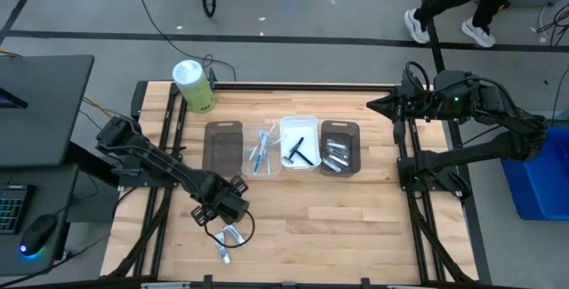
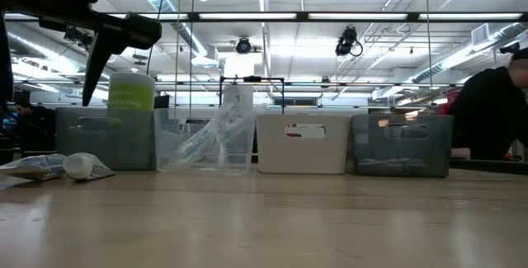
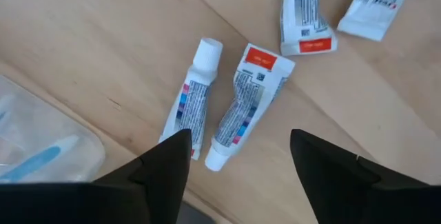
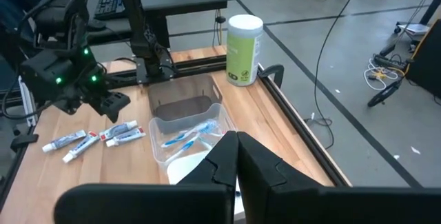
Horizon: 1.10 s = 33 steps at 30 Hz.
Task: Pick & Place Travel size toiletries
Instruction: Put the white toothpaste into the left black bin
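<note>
Several white mini toothpaste tubes (image 1: 228, 240) with red and blue print lie flat on the wood near the table's near-left edge; the left wrist view shows two side by side (image 3: 238, 110) and others farther off (image 3: 304, 18). My left gripper (image 3: 238, 156) hovers open above them, touching nothing, its fingers (image 2: 92, 74) well above the tubes (image 2: 76, 166). Blue-white toothbrushes lie in the clear tray (image 1: 262, 153), black razors in the white tray (image 1: 300, 144), silvery tubes in the right dark tray (image 1: 340, 149). My right gripper (image 1: 373, 104) waits shut at the far right edge.
Four trays stand in a row across the table's middle; the leftmost dark one (image 1: 224, 145) holds nothing I can see. A green-white canister (image 1: 194, 84) stands at the far left corner. Bare wood lies along the near edge to the right of the tubes. A person walks beyond the far edge.
</note>
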{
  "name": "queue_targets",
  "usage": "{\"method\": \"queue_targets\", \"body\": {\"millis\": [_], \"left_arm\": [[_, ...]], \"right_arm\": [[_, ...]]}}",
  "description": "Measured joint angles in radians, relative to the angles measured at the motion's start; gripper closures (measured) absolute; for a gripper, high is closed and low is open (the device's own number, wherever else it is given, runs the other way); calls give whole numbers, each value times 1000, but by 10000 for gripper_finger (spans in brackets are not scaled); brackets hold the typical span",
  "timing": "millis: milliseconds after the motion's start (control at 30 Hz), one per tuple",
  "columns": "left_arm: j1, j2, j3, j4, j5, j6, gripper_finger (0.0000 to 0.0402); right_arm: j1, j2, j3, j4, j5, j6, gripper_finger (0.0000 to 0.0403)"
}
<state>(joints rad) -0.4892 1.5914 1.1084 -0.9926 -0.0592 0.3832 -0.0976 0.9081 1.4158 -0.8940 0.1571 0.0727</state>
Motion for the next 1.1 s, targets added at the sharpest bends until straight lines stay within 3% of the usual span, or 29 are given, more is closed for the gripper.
{"method": "queue_targets", "body": {"millis": [200, 667, 1100], "left_arm": [[4, 0, -7, 20, -1, 11, 162], [6, 0, -211, 180, 10, 90, 174], [7, 0, -230, 253, 38, 141, 178]], "right_arm": [[0, 0, 0, 0, 0, 1, 389], [0, 0, 0, 0, 0, 1, 389], [0, 0, 0, 0, 34, 17, 389]]}}
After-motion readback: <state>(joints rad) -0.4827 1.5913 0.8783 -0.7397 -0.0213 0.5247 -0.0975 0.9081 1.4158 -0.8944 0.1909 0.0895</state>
